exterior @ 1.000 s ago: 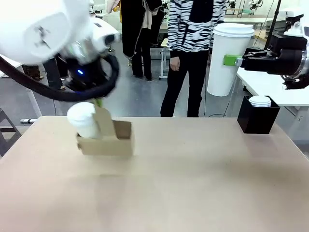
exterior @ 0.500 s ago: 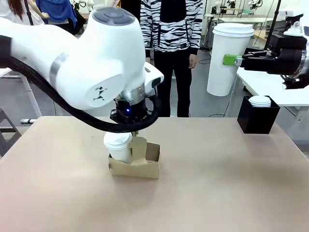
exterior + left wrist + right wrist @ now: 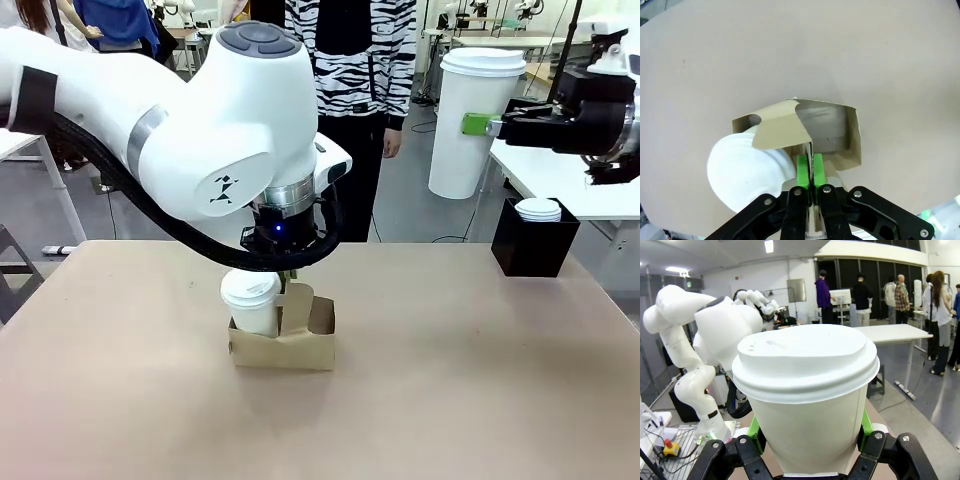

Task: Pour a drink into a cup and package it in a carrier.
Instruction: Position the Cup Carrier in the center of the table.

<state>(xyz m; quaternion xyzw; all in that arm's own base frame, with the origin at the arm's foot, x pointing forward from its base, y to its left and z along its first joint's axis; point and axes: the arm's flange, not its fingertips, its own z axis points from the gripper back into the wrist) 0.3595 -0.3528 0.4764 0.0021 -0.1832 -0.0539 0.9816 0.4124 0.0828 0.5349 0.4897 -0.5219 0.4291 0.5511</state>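
Tan table top [image 3: 450, 400], bare over most of it, with a busy lab room behind. You've got the left gripper [image 3: 810, 165] pointing straight down, green pads pinched tight on the upright handle tab of the carrier [image 3: 283, 345]. The jaws stand nearly closed, with just the cardboard between them. The carrier's base hangs directly under that gripper at table level, and the shadow sits right beneath it. You can't tell for sure whether it's touching. A white lidded cup [image 3: 250, 300] stands in the carrier hole just beside the fingers, on the robot's left of the tab. The hole on the other side of the tab is open.

Your right gripper [image 3: 810, 440] is up high, well apart from the left one, clamped around a second white lidded cup [image 3: 805, 390], upright, with green pads on both sides.

Below and beyond the right gripper, a black box [image 3: 533, 250] sits at the far right table edge with white lids [image 3: 539, 208] stacked in it. Past the left gripper, a person in a zebra-striped top [image 3: 350, 60] stands at the far side.
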